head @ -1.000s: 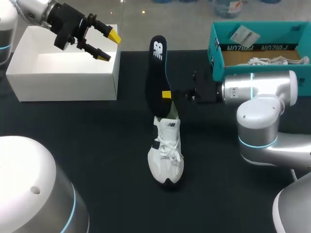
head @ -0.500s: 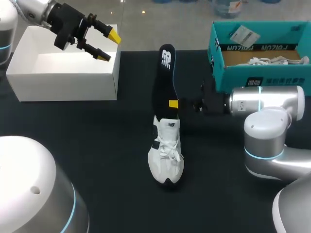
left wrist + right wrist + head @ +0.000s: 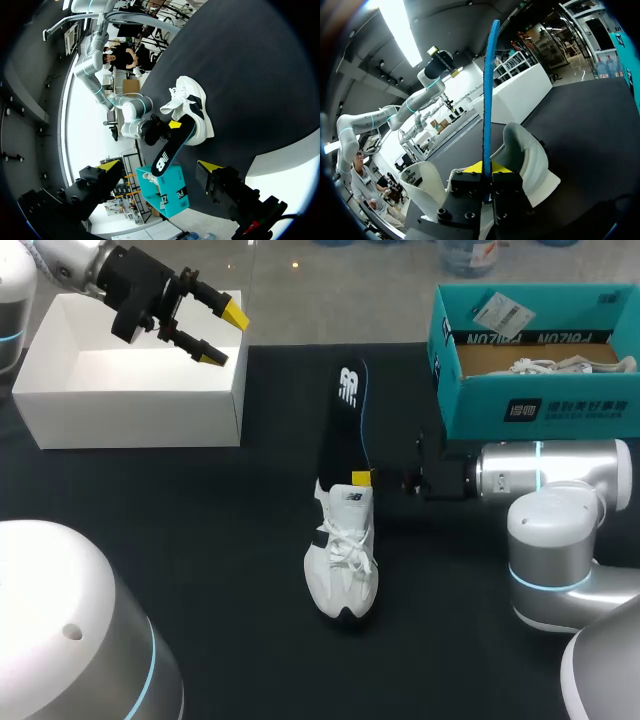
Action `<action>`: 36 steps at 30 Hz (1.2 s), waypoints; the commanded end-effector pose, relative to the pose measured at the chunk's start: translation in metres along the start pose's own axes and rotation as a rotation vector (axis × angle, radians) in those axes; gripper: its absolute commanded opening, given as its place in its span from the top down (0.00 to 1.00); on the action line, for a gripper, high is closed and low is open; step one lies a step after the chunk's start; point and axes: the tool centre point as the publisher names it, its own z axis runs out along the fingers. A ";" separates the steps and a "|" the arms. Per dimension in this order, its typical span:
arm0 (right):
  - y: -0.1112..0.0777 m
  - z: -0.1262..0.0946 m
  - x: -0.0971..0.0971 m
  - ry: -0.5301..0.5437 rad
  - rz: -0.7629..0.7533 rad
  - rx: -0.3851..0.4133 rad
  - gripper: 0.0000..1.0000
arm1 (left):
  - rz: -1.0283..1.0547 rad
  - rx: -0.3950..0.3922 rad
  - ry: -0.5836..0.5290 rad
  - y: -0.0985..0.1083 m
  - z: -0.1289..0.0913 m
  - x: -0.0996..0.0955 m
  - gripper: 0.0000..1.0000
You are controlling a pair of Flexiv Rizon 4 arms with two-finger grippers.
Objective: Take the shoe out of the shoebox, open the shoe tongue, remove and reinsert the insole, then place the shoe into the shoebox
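A white shoe [image 3: 341,562] lies on the black table, toe toward me. My right gripper [image 3: 362,478] is shut on a dark insole [image 3: 345,420] with a blue edge. The insole stands tilted, its lower end at the shoe's opening. In the right wrist view the insole [image 3: 488,90] rises edge-on from between the fingers of the right gripper [image 3: 484,170], with the shoe's heel [image 3: 522,150] just beside it. My left gripper [image 3: 215,330] hangs open over the white box [image 3: 130,390], far from the shoe. The left wrist view shows the shoe [image 3: 192,107] and insole [image 3: 170,150] ahead of its empty fingers [image 3: 207,165].
The teal shoebox [image 3: 530,400] stands open at the back right, with paper and laces inside, close behind my right arm. The white box sits at the back left. Black tabletop [image 3: 220,540] runs in front of and left of the shoe.
My right gripper has carried the insole to the right and down toward the shoe's opening. The insole's top has sunk lower. The left arm has not moved.
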 end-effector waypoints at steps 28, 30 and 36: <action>0.031 -0.002 0.001 0.000 -0.052 0.079 0.24 | 0.001 0.000 0.003 0.000 0.000 0.000 0.00; 0.036 -0.004 -0.004 -0.002 -0.056 0.085 0.40 | 0.001 0.000 0.003 0.000 0.000 0.000 0.00; 0.044 -0.001 -0.014 0.001 -0.065 0.103 0.64 | 0.001 0.000 0.003 0.000 0.000 0.000 0.00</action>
